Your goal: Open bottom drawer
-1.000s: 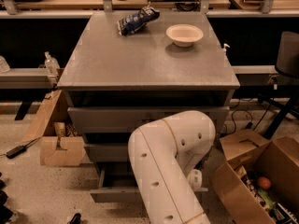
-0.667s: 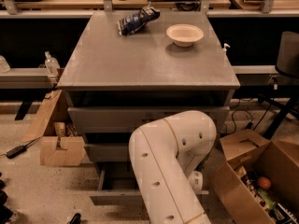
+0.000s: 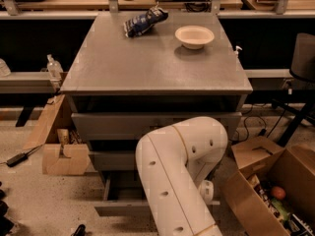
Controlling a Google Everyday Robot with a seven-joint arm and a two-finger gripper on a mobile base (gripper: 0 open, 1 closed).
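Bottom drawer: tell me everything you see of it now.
The bottom drawer is the lowest tier of the grey cabinet, with a flat grey front. It stands partway out: its front sits forward of the middle drawer, with its left side wall and a dark strip of interior showing. The white arm covers its centre, so no knob shows, and hides the end effector, so any contact cannot be seen.
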